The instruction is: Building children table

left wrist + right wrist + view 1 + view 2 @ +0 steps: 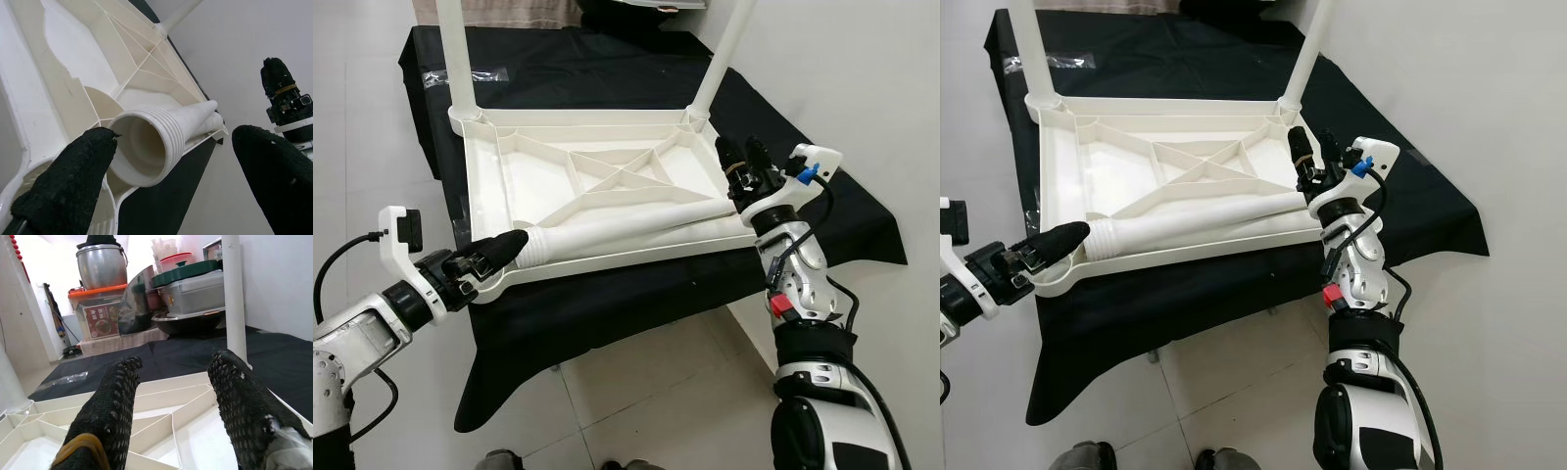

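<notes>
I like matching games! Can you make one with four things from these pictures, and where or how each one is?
Things:
1. loose table leg
2. table top
3. left hand
4. black cloth

Places or states:
A. upside down, ribs showing
B. spread under everything
C. lying across the tray-like underside
D. open at the leg's threaded end

Pairs: 1-C, 2-A, 3-D, 4-B

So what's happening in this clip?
A white plastic children's tabletop lies upside down on a black cloth, with two legs already standing at its far corners. A loose leg lies across its near edge. The left gripper, fingers open, is at the threaded end of that leg near the near-left corner. The right gripper, also open, hovers over the near-right corner.
</notes>
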